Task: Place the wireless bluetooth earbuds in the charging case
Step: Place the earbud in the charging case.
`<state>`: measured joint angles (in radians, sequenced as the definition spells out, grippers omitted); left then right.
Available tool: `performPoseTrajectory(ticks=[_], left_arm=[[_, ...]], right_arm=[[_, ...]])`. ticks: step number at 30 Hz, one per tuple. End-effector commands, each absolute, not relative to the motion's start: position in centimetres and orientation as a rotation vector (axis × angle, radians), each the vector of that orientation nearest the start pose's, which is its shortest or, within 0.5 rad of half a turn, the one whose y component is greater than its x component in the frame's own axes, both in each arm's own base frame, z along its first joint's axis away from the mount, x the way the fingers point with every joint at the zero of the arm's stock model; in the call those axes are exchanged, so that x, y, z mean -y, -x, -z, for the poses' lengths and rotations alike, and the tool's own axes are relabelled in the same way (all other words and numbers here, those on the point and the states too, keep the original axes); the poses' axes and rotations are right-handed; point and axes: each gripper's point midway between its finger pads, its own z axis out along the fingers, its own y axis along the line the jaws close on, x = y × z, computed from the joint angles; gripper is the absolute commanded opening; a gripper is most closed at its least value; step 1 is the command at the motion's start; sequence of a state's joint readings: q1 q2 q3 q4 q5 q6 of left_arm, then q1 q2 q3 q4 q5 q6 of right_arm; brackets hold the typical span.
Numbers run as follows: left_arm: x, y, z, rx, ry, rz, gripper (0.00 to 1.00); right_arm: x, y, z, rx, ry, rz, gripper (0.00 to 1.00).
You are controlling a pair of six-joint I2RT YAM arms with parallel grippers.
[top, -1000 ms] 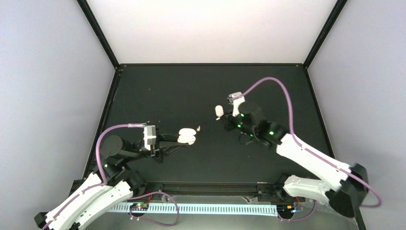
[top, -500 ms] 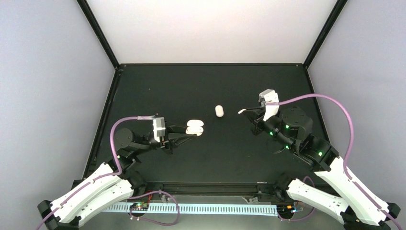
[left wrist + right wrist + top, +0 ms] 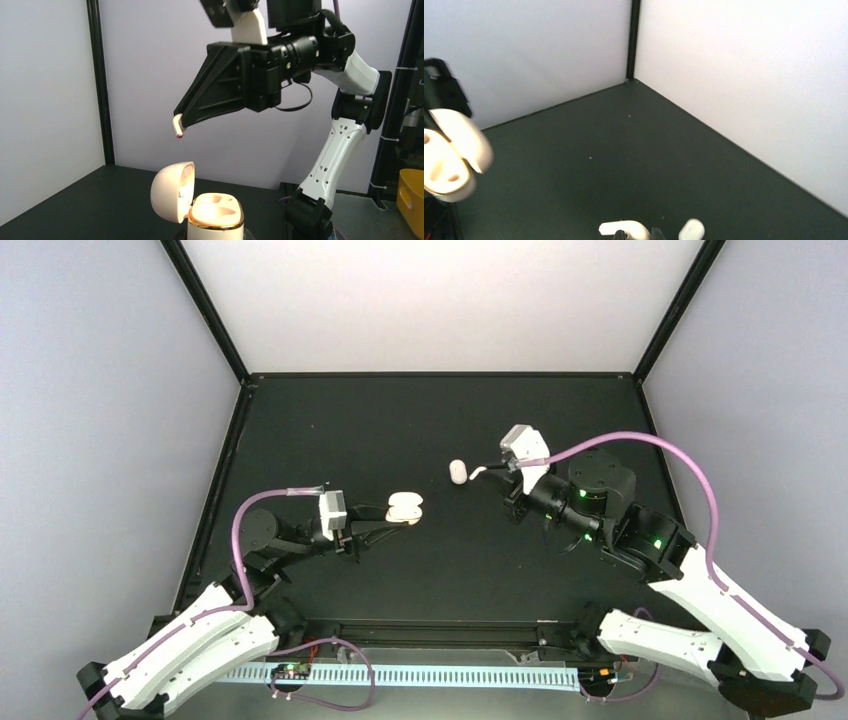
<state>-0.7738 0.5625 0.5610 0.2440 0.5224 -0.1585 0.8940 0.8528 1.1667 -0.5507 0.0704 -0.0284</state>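
Observation:
My left gripper (image 3: 392, 517) is shut on the base of the white charging case (image 3: 405, 507) and holds it upright above the table. In the left wrist view the case (image 3: 215, 217) has its lid (image 3: 170, 192) open to the left and both sockets empty; my own fingers are below the frame. My right gripper (image 3: 488, 472) is shut on a white earbud (image 3: 477, 473), stem pointing left, to the right of the case and apart from it. The earbud shows in the right wrist view (image 3: 626, 229) and, above the case, in the left wrist view (image 3: 177, 126). Other earbuds are out of view.
A small white oval object (image 3: 458, 472) lies on the black table just left of the right gripper's earbud; it also shows in the right wrist view (image 3: 691, 229). White walls and black frame posts (image 3: 205, 308) enclose the table (image 3: 380, 420).
The right arm swung out to the right with the earbud, then came back left toward the case. The left gripper carried the open case up and to the right.

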Motion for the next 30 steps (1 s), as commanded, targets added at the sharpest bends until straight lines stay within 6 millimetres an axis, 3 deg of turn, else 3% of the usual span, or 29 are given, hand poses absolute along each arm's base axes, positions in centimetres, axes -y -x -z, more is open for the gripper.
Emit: performPoseTrajectory(ticks=[1, 11, 22, 30], left_arm=[[23.9, -12.6, -36.8, -1.153, -0.873, 1.064, 0.02], [24.3, -12.9, -36.4, -1.172, -0.878, 1.065, 0.02], [24.4, -13.0, -36.2, -1.173, -0.885, 1.064, 0.02], [24.2, -12.8, -37.2, -1.111, -0.871, 1.054, 0.02]], right_arm=[[-23.9, -18.1, -42.0, -1.531, 0.882, -0.485, 0.04], [-27.7, -15.2, -43.5, -1.421, 1.041, -0.338, 0.03], [-31.5, -12.3, -44.0, -1.363, 1.101, -0.467, 0.03], [-31.5, -10.8, -45.5, -1.317, 1.099, -0.574, 0.03]])
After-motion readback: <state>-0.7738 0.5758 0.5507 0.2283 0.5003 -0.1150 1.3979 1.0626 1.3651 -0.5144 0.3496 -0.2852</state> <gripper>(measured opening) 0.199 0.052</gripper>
